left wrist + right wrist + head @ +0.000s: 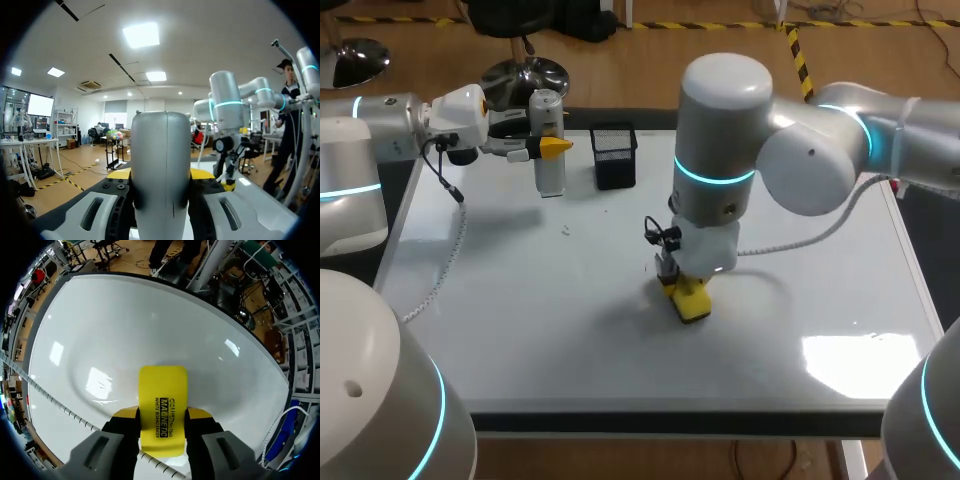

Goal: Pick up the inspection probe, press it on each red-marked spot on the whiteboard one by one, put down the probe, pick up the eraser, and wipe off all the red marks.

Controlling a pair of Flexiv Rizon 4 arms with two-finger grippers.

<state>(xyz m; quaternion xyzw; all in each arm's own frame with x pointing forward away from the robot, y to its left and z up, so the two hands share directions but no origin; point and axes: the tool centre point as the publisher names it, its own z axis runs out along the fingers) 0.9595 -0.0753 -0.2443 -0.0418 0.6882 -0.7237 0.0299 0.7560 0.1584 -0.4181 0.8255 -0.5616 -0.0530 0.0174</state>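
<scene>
Right wrist view is showing the right pincer (162,415) gripping a yellow rectangular eraser (162,385), fingers spread just its width, resting on the glossy white whiteboard (150,325). Head view alone is showing a black mesh holder (614,155) sitting just beside the upright grey cylindrical probe (548,160), which the left pincer (161,175) is clamping.

A: Is it bright enough to see the table?

B: Yes. The light is even and comes from overhead. In the head view the whiteboard (520,330) shows a white glare patch near its right edge.

A: Any shadows?

B: Only soft ones. There is a grey smudge on the board beside the eraser (692,298) and a fainter one below the inspection probe (549,140).

A: And the wrist views?

B: In the right wrist view several lamp reflections lie on the board around the evenly lit eraser. In the left wrist view the probe's top gleams and its lower flanks are dark.
</scene>
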